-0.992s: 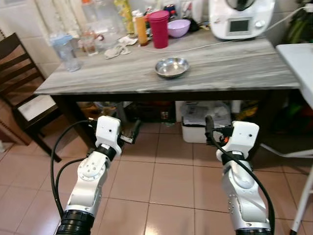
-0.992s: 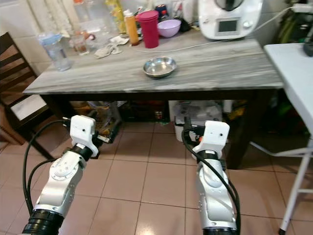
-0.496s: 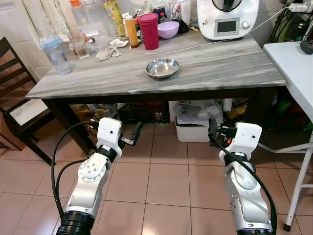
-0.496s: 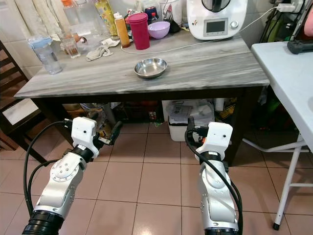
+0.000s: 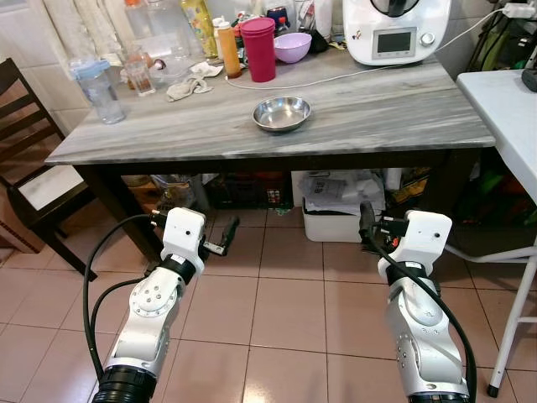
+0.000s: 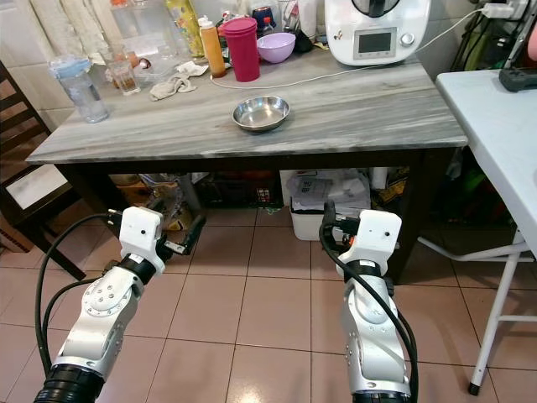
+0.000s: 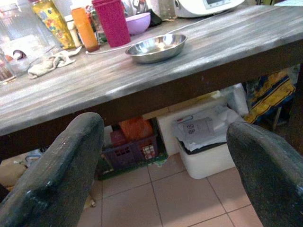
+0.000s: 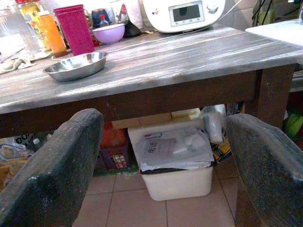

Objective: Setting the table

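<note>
While you stand in front of the grey wood-grain desk (image 5: 394,105), both arms are held over the tiled floor (image 5: 285,311), at about the height of the desk top. Your left end effector (image 5: 225,237) sits just in front of the left part of the desk, its two black fingers (image 7: 57,175) spread wide apart, holding nothing. Your right end effector (image 5: 366,225) is in front of the right part, near the white plastic storage box (image 5: 336,220) on the floor, fingers also well apart and empty per the right wrist view. On the desk, the shallow round stainless-steel bowl (image 5: 282,112) rests alone near the middle, a little toward the front, touching nothing. Behind it, at the back edge, you have the tall magenta plastic tumbler (image 5: 258,49), with the orange squeeze bottle (image 5: 226,49) just beside it on its left and the small lilac plastic bowl (image 5: 292,47) just to its right. The white kitchen machine with a small screen (image 5: 396,29) stands at the back right, its white cable (image 5: 336,77) trailing across the desk toward the tumbler. A crumpled grey cloth (image 5: 190,85) lies back left; a clear blue-lidded bottle (image 5: 101,88) stands near the left end. A dark wooden chair (image 5: 33,159) is at the left; a white folding table (image 5: 512,109) is at the right.
</note>
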You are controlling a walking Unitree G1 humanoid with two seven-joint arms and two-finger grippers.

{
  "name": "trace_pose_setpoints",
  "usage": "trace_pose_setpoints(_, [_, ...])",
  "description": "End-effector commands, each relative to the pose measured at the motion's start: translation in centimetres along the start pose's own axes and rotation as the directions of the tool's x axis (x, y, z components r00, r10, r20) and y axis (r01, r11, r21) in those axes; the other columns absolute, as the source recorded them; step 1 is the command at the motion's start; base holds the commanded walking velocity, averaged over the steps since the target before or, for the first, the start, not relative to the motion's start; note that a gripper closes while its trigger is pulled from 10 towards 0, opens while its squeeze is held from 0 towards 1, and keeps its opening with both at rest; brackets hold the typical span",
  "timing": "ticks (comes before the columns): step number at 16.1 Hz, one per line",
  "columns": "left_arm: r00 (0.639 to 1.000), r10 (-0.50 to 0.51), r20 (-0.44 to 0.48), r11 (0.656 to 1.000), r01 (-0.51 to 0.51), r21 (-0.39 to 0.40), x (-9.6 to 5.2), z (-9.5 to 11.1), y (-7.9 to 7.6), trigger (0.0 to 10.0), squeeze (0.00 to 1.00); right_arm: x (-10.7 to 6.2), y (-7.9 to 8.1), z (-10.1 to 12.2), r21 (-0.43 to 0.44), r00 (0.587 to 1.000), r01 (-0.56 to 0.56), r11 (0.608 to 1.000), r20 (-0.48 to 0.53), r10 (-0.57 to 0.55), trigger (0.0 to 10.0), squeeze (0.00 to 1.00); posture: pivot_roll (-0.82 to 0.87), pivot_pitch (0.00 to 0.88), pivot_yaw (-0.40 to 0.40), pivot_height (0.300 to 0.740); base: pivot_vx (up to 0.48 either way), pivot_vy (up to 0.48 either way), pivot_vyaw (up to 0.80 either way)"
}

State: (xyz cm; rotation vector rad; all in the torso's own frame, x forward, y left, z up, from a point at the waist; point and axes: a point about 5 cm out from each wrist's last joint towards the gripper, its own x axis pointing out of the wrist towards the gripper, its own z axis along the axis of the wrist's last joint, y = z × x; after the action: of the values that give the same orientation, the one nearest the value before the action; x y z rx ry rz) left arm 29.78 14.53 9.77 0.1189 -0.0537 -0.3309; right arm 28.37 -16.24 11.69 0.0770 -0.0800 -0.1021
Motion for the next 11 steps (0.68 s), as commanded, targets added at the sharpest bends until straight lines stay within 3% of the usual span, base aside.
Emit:
trace_pose_setpoints(1, [1.0,0.017,-0.011,1.0,-0.017,0.019,-0.4,-0.3,0.8,10.0,0.0,-0.1,0.2,-0.3,0.007,1.0,-0.002,1.0,-0.014,0.002,10.0,0.0,-0.27,0.026,0.14,0.74,0.0,0.0,0.0])
trace_pose_setpoints(11, [0.999,0.024,-0.048,0.999,-0.022,0.037,-1.0,-1.4,0.9,10.0,0.0,-0.3,0.0,-0.5,0.006,1.0,-0.003,1.0,-0.025,0.003,10.0,0.0,-0.27,0.025,0.137,0.74,0.0,0.0,0.0])
